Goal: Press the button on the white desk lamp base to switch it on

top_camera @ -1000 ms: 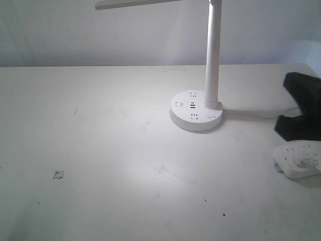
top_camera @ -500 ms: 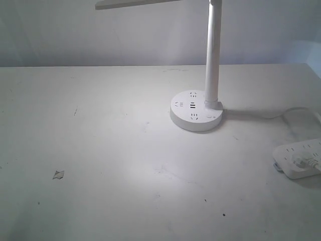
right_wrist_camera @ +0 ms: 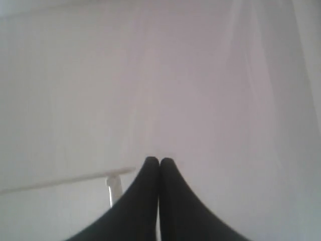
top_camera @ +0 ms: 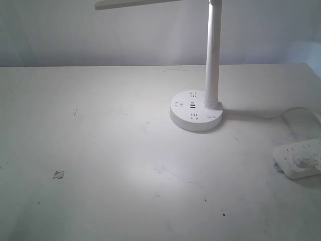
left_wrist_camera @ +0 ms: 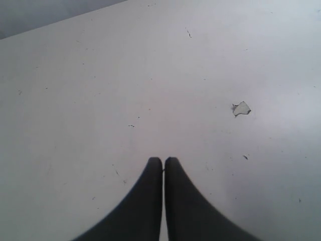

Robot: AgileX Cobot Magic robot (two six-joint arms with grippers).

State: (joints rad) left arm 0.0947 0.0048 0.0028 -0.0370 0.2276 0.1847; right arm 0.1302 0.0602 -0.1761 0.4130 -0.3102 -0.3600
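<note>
The white desk lamp base (top_camera: 193, 113) sits on the table right of centre, a round disc with dark socket holes and a thin upright pole (top_camera: 212, 55). The button (top_camera: 208, 116) is a faint round mark on its top, close to the pole. Neither gripper shows in the exterior view. In the left wrist view my left gripper (left_wrist_camera: 163, 159) is shut and empty above bare tabletop. My right gripper (right_wrist_camera: 159, 160) is shut with nothing in it, facing a pale wall, with the lamp's head (right_wrist_camera: 70, 182) and pole (right_wrist_camera: 114, 191) beyond it.
A white power strip (top_camera: 300, 159) with a plug in it lies at the table's right edge, and a white cord (top_camera: 286, 113) runs from it toward the lamp. A small paper scrap (top_camera: 58, 174) lies front left, seen too as the scrap (left_wrist_camera: 241, 108) near my left gripper.
One second ago my right gripper showed as a dark shape at the exterior view's right edge; it has since drawn back out of that view. The lamp has not moved.
</note>
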